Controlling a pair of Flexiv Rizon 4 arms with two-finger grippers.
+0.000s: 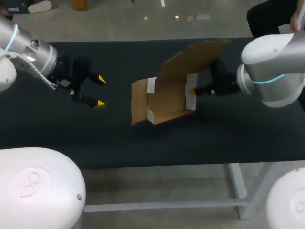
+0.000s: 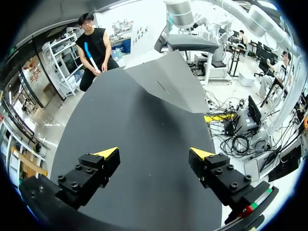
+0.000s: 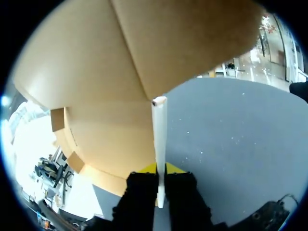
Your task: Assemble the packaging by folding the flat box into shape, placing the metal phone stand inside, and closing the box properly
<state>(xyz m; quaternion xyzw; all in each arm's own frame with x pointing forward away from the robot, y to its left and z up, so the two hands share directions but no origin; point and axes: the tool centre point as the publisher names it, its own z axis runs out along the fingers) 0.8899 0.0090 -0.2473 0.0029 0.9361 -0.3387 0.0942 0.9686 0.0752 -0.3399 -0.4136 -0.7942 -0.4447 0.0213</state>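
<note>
Head view, centre of frame: our right gripper [image 1: 192, 92] pinches the right wall of the half-folded cardboard box [image 1: 164, 107], our left gripper [image 1: 99, 90] hangs spread at left, well apart; we judge the board light, thin, easily creased, best held near folds.

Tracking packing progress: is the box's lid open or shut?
Open. The lid stands raised above the box, whose brown inside shows; the right gripper pinches its side wall.

Your head cam looks down on the table [image 1: 214, 138]; left wrist looks low across it. Right wrist: close-up of box [image 3: 96, 72].
</note>
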